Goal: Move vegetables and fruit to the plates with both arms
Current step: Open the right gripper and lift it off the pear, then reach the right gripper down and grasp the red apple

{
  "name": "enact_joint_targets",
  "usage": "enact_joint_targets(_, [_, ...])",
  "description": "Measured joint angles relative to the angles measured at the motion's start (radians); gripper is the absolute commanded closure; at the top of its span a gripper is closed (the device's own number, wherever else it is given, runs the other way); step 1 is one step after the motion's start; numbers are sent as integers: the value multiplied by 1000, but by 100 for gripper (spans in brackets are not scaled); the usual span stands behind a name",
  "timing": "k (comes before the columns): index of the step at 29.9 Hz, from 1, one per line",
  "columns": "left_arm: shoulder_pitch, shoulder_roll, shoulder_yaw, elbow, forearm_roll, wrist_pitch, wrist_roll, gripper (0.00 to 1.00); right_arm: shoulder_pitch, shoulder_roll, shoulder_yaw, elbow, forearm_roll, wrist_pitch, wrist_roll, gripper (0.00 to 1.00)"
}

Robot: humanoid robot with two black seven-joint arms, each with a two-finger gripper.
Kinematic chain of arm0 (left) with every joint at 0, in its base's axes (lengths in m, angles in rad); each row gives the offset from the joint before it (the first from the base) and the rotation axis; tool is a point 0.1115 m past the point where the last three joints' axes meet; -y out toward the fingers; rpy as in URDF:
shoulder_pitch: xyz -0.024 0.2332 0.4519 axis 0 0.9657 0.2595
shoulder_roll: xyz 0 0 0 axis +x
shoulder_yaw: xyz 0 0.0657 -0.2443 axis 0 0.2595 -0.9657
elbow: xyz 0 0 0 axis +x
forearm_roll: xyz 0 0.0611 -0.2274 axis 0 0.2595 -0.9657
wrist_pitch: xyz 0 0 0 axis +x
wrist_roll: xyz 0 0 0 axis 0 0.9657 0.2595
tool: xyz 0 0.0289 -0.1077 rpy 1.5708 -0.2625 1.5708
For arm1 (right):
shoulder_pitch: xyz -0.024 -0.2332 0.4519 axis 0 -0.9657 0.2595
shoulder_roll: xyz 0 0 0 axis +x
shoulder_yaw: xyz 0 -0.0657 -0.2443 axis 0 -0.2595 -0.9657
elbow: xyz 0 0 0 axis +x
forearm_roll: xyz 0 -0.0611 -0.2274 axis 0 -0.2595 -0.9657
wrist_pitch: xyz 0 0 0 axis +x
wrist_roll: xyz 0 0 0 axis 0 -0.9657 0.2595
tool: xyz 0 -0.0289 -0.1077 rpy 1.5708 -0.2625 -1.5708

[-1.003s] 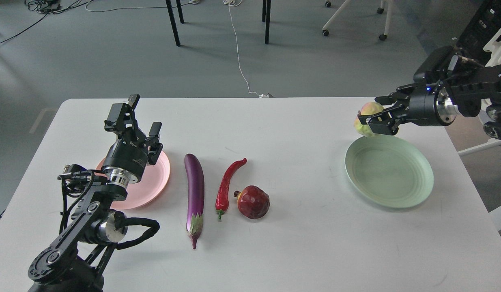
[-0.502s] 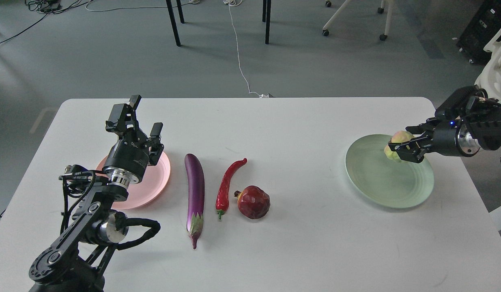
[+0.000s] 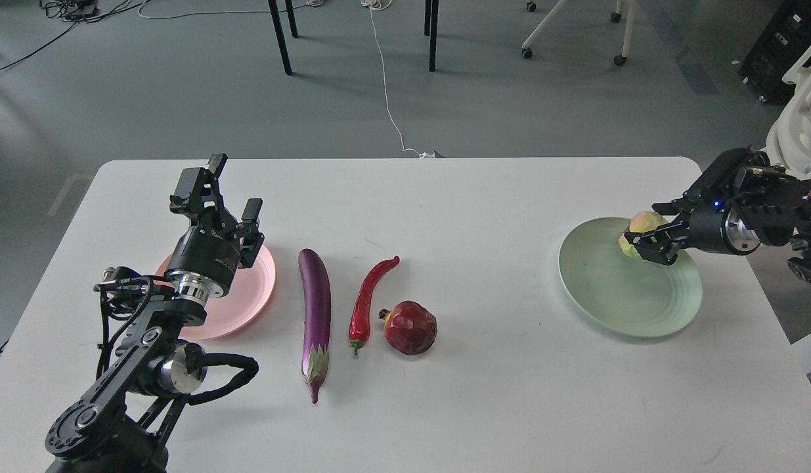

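Spanning the white tabletop are two plates, two vegetables and two fruits, with one claw at each end. Taking the pomegranate as the landmark: farthest to its left, the left claw hangs above the far part of the one salmon pink plate, its two fingers spread apart and holding nothing. Nearer the pomegranate, still on its left, lies the single purple eggplant, lengthwise, its pale green cap at the near end. Just left of the pomegranate lies the single red chili pepper, its curved tip pointing away and slightly right; whether its near end touches the pomegranate I cannot tell. The pomegranate itself sits on the bare tabletop, its small crown facing left toward the chili. Well to the pomegranate's right and a little farther back rests the one mint green plate. Over that plate's far right part, the right claw is clenched around the lumpy yellow-green fruit; whether the fruit touches the plate I cannot tell.
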Motion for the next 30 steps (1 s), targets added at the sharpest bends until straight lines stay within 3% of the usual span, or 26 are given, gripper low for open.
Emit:
enact_joint_targets(10, [-1, -4, 0, 0, 0, 0, 0, 1, 55, -33, 7, 75, 2, -16, 0, 5])
enact_joint_targets(20, [0, -6, 0, 1, 0, 0, 0, 1, 355, -89, 90, 447, 73, -21, 0, 4])
enact_joint_targets(24, [4, -6, 0, 1, 0, 0, 0, 1, 427, -10, 105, 552, 198, -19, 0, 4])
enact_joint_targets(30, [7, 0, -1, 0, 0, 0, 0, 1, 443, 165, 84, 585, 292, -19, 0, 4])
